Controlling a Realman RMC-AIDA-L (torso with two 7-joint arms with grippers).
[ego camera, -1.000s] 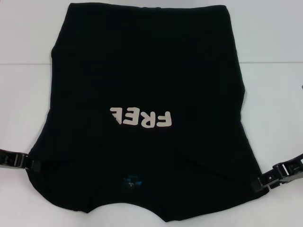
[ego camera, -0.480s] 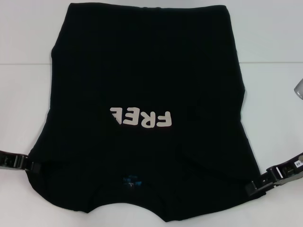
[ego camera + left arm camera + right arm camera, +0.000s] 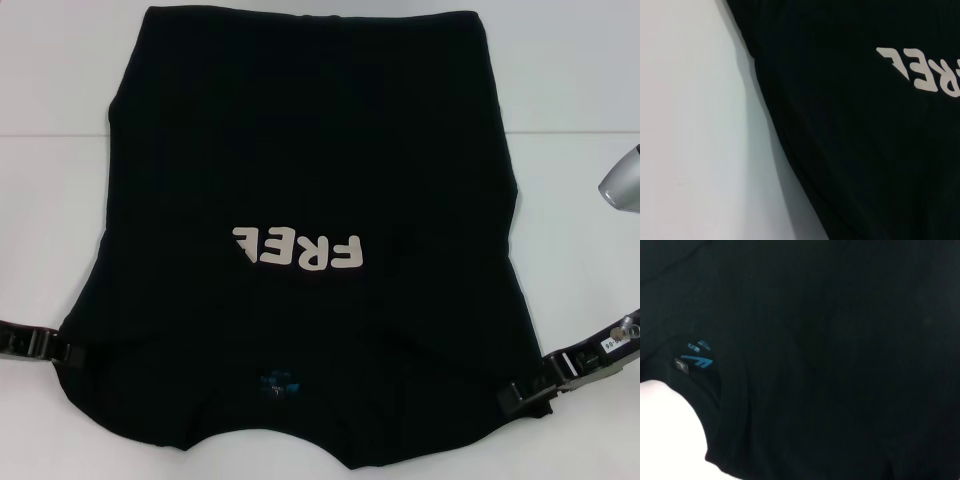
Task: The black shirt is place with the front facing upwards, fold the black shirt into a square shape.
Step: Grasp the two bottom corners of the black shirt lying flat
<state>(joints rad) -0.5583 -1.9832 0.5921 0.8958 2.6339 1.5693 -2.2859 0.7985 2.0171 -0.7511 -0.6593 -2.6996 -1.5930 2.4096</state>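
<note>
Large black cloth T-shirt [image 3: 300, 150] flat on white bench [image 3: 580, 100]; my left gripper [image 3: 68, 352] and right gripper [image 3: 518, 396] at its near corners, fingers' state unclear.

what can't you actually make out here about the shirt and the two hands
- Black shirt: head view shows its far hem and near collar edge; sleeves are tucked out of sight.
- White lettering: only FREE shows; left wrist view cuts it at the picture's edge.
- Blue neck label: print too small to read.
- Left hand and right hand: black on black cloth, grip unclear; neither wrist view shows its own fingers.
</note>
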